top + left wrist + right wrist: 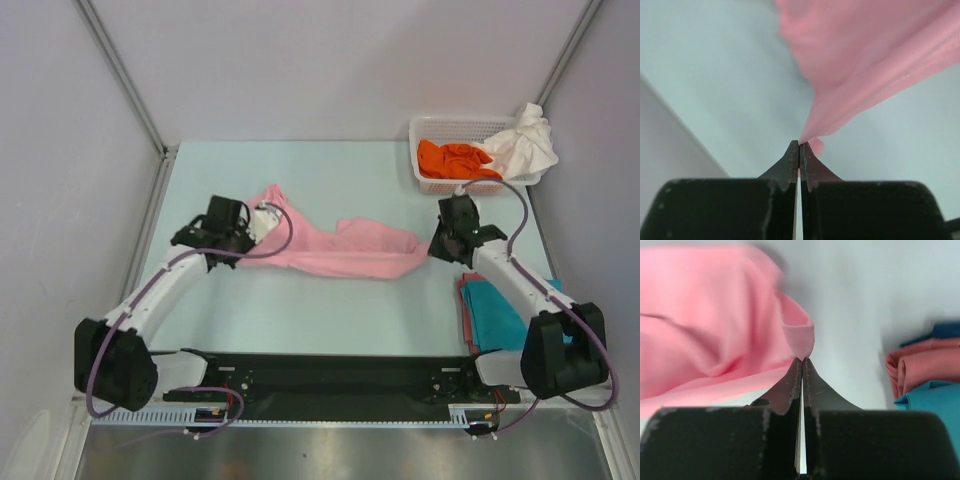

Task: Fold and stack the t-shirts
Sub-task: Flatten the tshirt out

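A light pink t-shirt [340,250] hangs stretched between both arms over the middle of the table. My left gripper [800,144] is shut on its left end, the pink cloth [860,60] fanning out from the tips. My right gripper [802,360] is shut on the right end, where a pink fold [797,335] rises from the tips. In the top view the left gripper [262,225] and right gripper [436,245] hold the shirt's two ends. Folded teal and pink t-shirts [495,315] lie stacked near the right arm. An orange t-shirt [455,160] and a white t-shirt [525,145] sit in the basket.
The white lattice basket [430,128] stands at the far right corner of the table. In the right wrist view the folded stack [927,372] lies close on the right. Walls and metal frame posts surround the table on three sides.
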